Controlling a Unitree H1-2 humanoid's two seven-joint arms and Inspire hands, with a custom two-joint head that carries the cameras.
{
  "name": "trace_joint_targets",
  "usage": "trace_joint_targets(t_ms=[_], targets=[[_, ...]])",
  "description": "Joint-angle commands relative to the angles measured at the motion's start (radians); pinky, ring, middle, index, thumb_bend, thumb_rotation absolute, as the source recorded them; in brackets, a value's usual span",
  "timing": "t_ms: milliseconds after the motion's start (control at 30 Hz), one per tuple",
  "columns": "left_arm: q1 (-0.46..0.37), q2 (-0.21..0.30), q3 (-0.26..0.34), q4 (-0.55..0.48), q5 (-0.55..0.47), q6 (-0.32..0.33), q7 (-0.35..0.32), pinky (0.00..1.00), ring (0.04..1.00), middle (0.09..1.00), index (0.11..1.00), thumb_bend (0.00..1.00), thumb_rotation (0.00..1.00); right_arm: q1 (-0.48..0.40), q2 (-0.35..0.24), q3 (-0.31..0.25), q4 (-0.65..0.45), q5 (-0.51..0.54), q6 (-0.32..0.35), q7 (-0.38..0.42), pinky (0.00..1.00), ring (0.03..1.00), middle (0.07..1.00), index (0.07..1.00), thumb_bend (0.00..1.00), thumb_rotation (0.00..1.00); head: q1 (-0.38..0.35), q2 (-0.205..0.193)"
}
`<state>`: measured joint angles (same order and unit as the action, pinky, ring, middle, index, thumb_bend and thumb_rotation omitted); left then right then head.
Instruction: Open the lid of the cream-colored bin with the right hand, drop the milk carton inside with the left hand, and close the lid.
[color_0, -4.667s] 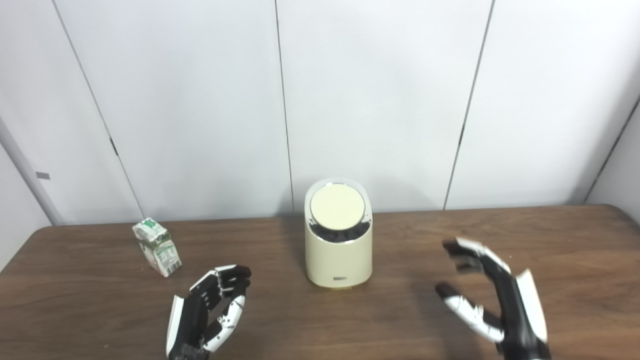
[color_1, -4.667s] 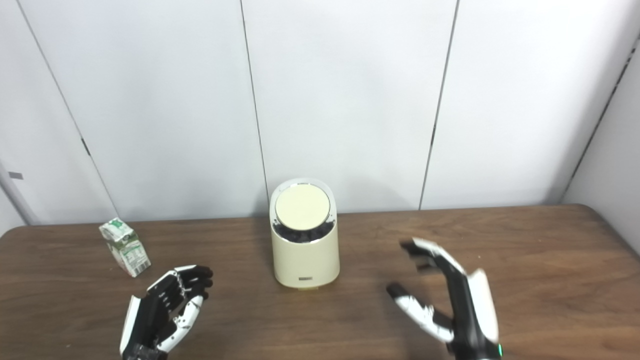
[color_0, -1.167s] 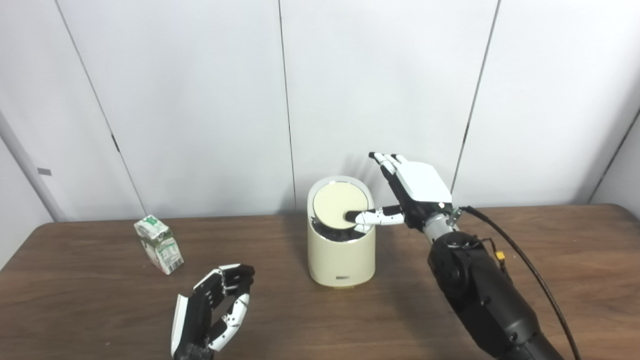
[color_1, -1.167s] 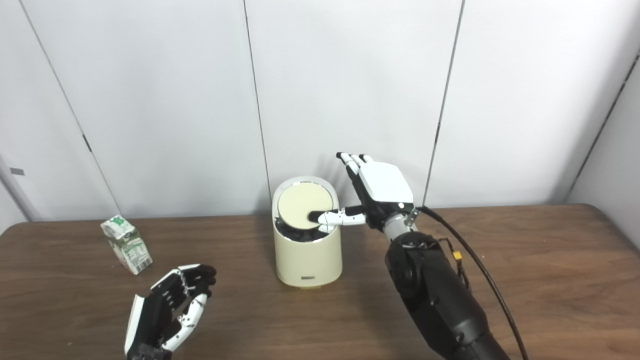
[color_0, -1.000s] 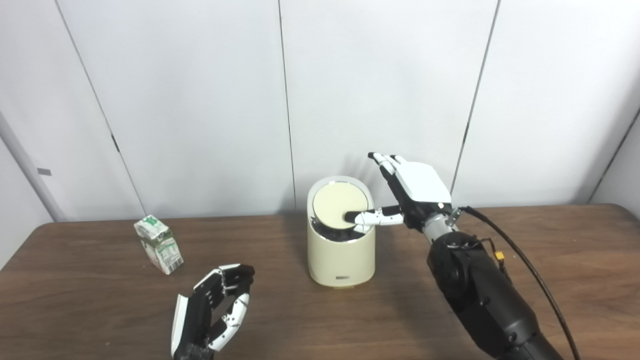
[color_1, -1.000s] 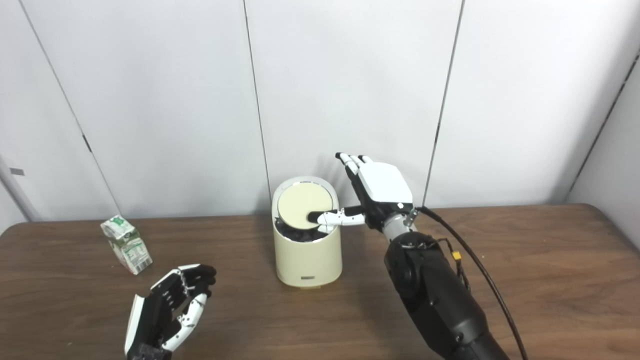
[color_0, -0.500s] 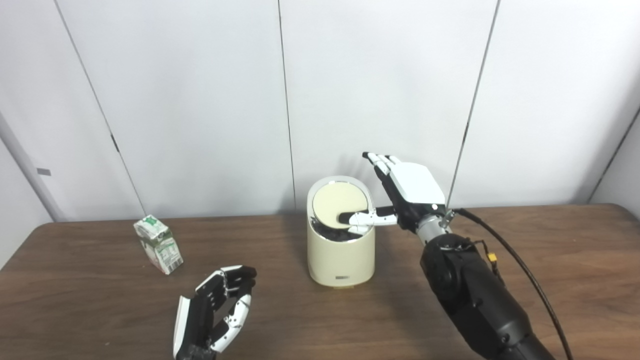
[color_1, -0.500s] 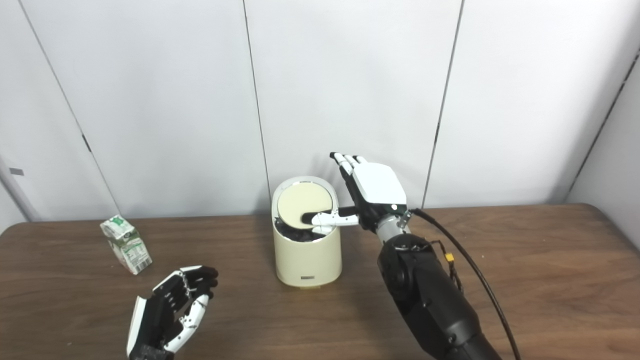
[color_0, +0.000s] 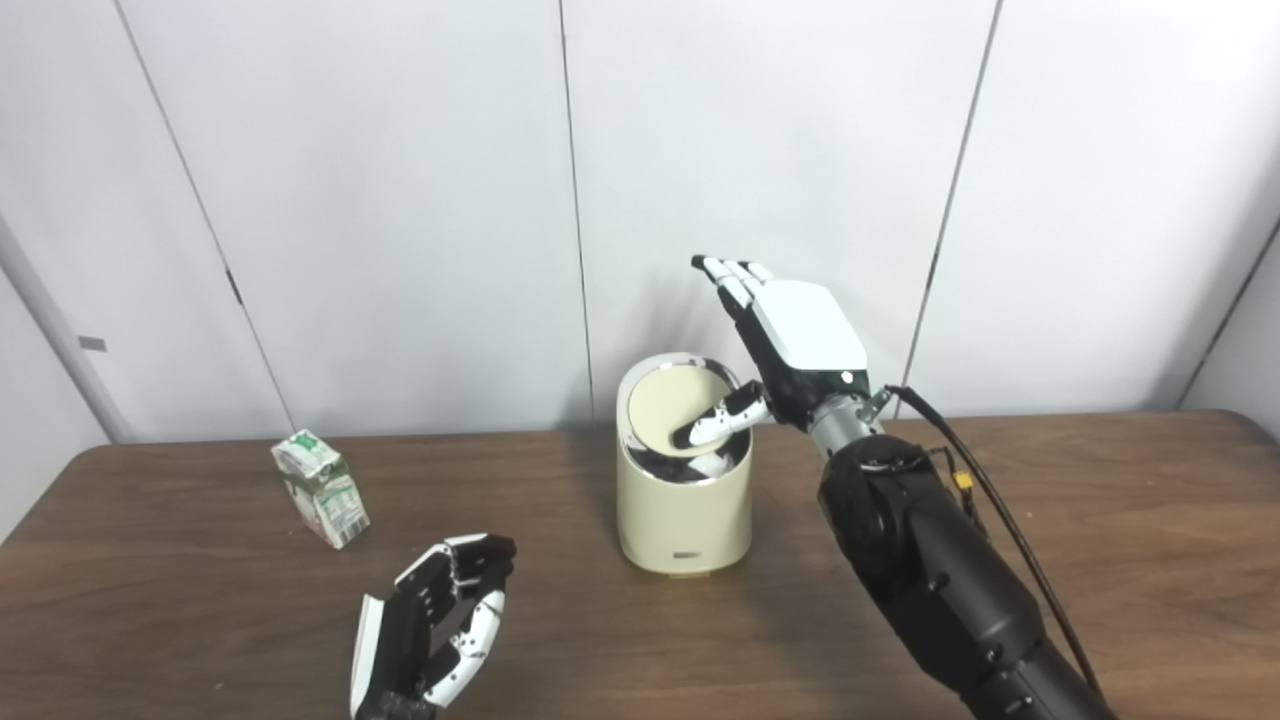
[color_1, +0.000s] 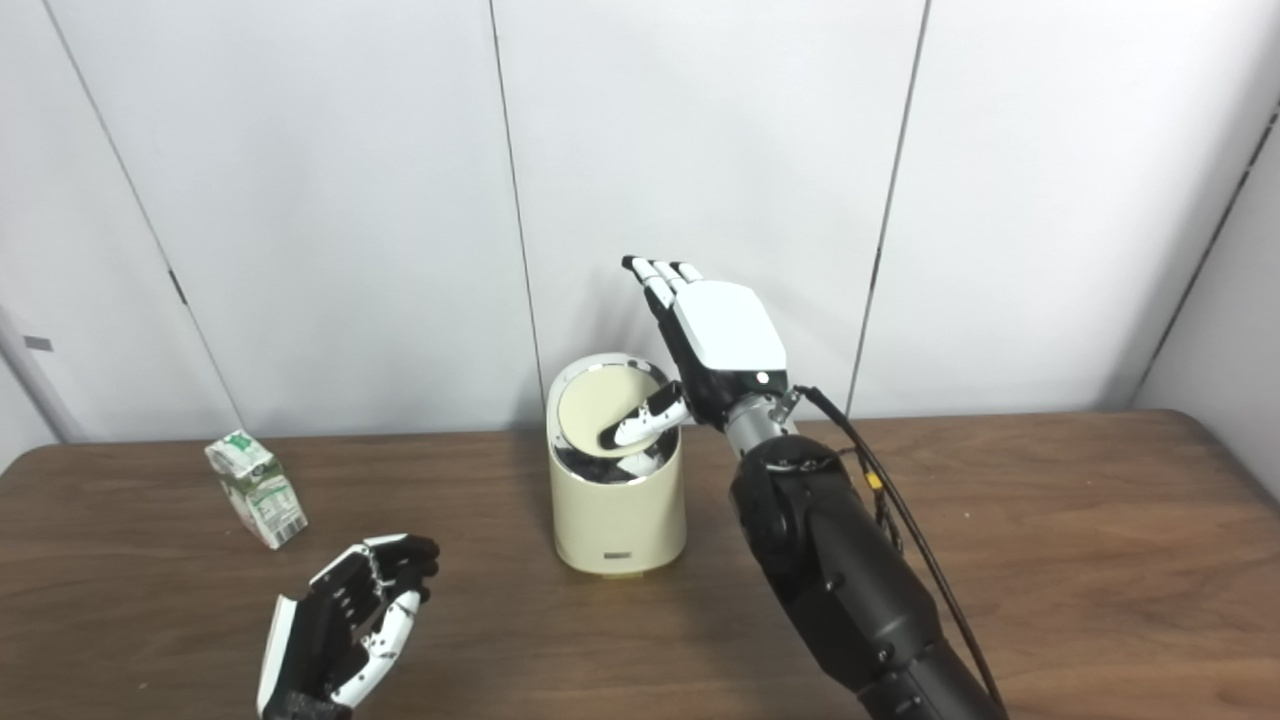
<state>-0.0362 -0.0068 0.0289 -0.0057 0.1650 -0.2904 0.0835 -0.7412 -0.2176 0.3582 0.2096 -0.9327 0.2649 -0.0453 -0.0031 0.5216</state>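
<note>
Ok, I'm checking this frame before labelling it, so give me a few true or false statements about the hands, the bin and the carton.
1. The right hand has its thumb on the lid of the cream-colored bin. True.
2. The left hand holds the milk carton. False: the carton stands on the table, apart from that hand, which is empty.
3. The carton is to the left of the bin. True.
4. The lid lies flat and level on the bin. False: it is tilted, with the dark inside showing below it.
5. The right hand is shut in a fist. False: its fingers are stretched out above the bin.
</note>
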Motion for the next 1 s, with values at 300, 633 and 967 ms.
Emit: trace_joint_targets(t_ms=[300,633,967], targets=[[0.002,0.001,-0.004,-0.014,0.011,-0.01,0.013,0.57,0.645,0.665,0.645,0.2,0.26,0.006,-0.026,-0.004,0.015,-0.009,0.021,0.008,0.88,0.948,0.934,0.936,0.96,0.35,-0.001,-0.001],[0.001,0.0,-0.001,-0.009,0.006,-0.011,0.014,0.57,0.644,0.665,0.644,0.21,0.25,0.018,-0.022,-0.018,0.0,0.031,-0.001,0.0,0.89,0.951,0.94,0.941,0.85,0.78,-0.003,-0.003],[0.0,0.006,-0.002,-0.002,0.003,-0.02,0.011,0.57,0.649,0.669,0.646,0.21,0.26,0.034,-0.017,-0.042,-0.019,0.103,-0.024,0.002,0.87,0.938,0.924,0.939,0.91,0.96,-0.001,-0.005]])
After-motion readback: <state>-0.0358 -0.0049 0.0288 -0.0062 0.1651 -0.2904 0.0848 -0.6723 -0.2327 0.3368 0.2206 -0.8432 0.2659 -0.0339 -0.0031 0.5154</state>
